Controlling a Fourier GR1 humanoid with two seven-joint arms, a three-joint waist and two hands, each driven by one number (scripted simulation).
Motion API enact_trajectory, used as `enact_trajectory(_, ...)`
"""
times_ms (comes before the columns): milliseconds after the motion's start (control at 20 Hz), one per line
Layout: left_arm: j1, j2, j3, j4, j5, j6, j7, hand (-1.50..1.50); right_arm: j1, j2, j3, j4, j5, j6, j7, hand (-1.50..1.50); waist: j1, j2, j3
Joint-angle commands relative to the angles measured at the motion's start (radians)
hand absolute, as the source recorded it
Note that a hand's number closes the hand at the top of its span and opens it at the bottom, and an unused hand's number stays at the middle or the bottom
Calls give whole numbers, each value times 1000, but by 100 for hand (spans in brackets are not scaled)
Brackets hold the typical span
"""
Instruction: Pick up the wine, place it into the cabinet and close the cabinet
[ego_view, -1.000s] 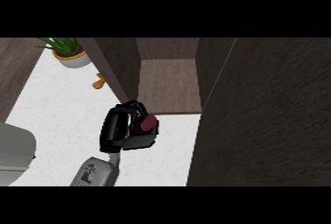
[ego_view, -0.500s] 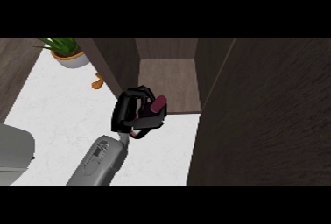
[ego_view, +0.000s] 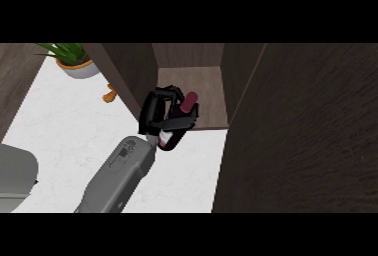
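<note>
hand (ego_view: 161, 114) grasping wine (ego_view: 186, 111) | at cabinet (ego_view: 190, 95) shelf's front edge | door open

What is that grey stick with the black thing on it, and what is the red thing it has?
You are looking down as if from a robot's head, so you see only its arm, not its body. The grey stick is the forearm, and the black thing is its hand. Which arm it is I cannot tell; no other hand shows.

The hand's fingers are curled round a dark red wine bottle. It holds the bottle at the front edge of an open cabinet, a brown wooden box with a shelf inside. The big dark panel on the right looks like the cabinet's door, swung open.

Below is a white counter. On it, at the back, stands a plant in a pot, with a small orange thing near it. I cannot tell what that is.
</note>
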Motion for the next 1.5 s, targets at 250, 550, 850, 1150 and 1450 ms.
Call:
enact_trajectory(250, -167, 0, -25, 184, 97, 53, -8, 150, 122, -21, 33, -188, -25, 31, -11, -150, -9, -2, 1)
enact_trajectory(550, -278, 0, -40, 389, 87, 118, -27, 150, 141, -19, 18, -131, -74, 63, -87, -150, -36, 8, 2)
enact_trajectory(850, -384, 0, 35, 504, 147, 113, -16, 150, 111, -15, -9, -154, -89, 61, -54, -150, -43, 17, 0)
enact_trajectory(1150, -440, 0, 90, 592, 183, 111, -36, 150, 153, -29, 16, -166, -88, 88, -102, -150, -68, 20, 0)
enact_trajectory(1450, -450, 23, 131, 677, 182, 113, -108, 150, 189, -26, 23, -132, -88, 94, -148, -150, -83, 28, 0)
